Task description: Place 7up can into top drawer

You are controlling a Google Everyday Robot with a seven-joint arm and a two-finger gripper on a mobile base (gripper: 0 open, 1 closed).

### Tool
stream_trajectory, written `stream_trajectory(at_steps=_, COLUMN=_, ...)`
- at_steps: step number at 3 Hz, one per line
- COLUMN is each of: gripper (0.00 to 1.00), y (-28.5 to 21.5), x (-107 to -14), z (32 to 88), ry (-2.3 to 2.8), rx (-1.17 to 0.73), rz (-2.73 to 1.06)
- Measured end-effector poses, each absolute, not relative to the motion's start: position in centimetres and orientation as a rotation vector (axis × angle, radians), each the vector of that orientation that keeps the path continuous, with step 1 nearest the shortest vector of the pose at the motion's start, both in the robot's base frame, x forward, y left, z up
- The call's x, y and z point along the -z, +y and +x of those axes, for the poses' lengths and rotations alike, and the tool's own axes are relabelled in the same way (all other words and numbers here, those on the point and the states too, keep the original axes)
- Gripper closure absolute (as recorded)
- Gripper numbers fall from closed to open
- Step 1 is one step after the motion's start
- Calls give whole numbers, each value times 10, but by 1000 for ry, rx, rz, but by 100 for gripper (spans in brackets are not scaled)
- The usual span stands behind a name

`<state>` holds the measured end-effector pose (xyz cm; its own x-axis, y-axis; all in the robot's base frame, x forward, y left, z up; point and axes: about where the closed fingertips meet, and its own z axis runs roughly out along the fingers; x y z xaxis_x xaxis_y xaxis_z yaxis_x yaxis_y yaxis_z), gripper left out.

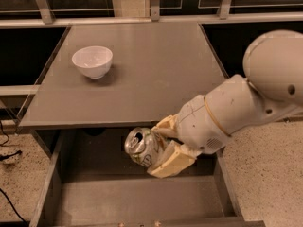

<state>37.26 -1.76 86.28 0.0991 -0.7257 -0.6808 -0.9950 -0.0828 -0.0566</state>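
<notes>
My gripper (160, 148) held the can (141, 146) clamped sideways between its 2 fingers, above the open drawer (142, 197).

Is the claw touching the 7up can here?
Touching. The camera view shows the claw clamped around the 7up can, holding it tilted above the open top drawer.

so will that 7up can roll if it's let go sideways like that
Likely yes: the 7up can lies sideways in the gripper over the top drawer, so it may roll on the flat bottom. Its wall looks dented, so probably thin and crushable.
</notes>
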Motion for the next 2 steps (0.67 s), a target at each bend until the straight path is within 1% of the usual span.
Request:
stream_trajectory(at_steps=1, gripper=100, y=9, x=-854, z=365, ry=1592, rx=-650, rz=-1742)
stream_trajectory(at_steps=2, gripper=100, y=18, x=-860, z=382, ry=1542, rx=-588, rz=-1675)
